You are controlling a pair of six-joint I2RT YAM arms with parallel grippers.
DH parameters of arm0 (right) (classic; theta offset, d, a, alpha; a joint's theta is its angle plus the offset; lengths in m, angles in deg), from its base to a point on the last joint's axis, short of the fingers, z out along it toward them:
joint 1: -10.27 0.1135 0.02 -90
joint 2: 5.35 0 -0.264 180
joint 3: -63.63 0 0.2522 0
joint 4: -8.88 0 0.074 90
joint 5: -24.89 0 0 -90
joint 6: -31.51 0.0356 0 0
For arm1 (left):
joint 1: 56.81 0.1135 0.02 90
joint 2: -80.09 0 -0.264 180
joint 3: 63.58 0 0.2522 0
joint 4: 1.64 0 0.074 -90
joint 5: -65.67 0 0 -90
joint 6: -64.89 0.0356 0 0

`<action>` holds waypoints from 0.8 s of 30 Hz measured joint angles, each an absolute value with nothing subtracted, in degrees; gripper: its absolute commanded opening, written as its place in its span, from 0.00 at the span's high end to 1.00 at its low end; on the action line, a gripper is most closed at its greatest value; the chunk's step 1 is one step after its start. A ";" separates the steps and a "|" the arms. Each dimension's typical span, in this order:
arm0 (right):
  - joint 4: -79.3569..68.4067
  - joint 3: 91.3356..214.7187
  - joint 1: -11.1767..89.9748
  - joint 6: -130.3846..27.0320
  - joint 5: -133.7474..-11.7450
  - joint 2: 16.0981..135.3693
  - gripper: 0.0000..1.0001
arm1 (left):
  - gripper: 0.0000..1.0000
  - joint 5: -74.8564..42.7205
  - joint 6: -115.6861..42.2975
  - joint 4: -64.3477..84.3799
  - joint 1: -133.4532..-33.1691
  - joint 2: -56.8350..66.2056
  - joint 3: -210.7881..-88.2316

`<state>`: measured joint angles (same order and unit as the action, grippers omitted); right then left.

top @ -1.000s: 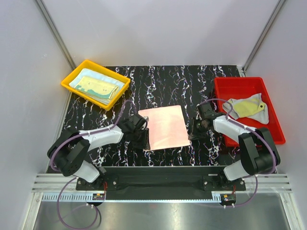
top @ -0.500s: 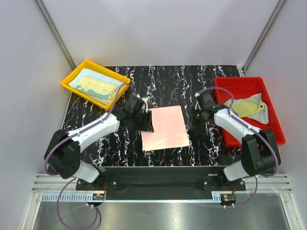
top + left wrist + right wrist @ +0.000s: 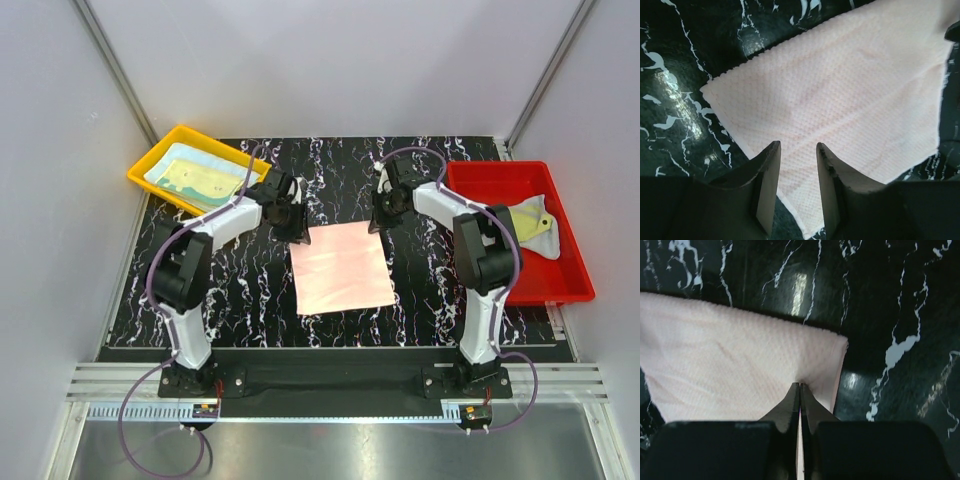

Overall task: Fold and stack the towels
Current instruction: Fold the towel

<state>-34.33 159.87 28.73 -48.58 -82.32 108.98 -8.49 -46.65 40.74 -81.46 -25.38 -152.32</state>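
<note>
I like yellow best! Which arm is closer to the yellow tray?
Left. The left fingers are at the far-left corner of the towel, beside the yellow tray; the right fingers are just above the other far corner, farther off.

I can read no text, labels, brands or numbers in any view. Nothing here carries writing.

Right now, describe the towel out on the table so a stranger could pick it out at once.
On the black marbled table, look between the yellow tray at far left and the red tray at right. The pink towel lies flat there. It alone is plain pink and outside a tray; the yellow-tray towel and red-tray towel both show yellow.
</note>
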 measured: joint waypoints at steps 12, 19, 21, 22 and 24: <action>-25.39 158.76 28.53 -47.64 -77.62 113.13 0.78 | 0.60 -13.63 -43.35 43.78 -79.42 -33.44 -157.00; -30.57 163.48 28.12 -52.23 -81.12 114.27 0.59 | 0.55 -13.76 -37.13 46.97 -78.64 -33.68 -163.29; -33.74 167.04 27.40 -55.57 -83.85 114.92 0.58 | 0.55 -13.87 -34.00 48.68 -78.29 -33.68 -165.52; -34.92 168.48 26.96 -57.34 -85.05 115.07 0.57 | 0.55 -13.96 -32.19 50.34 -78.07 -33.90 -167.05; -36.98 170.86 25.80 -60.84 -87.50 115.18 0.57 | 0.55 -13.76 -29.23 52.06 -77.59 -34.34 -169.52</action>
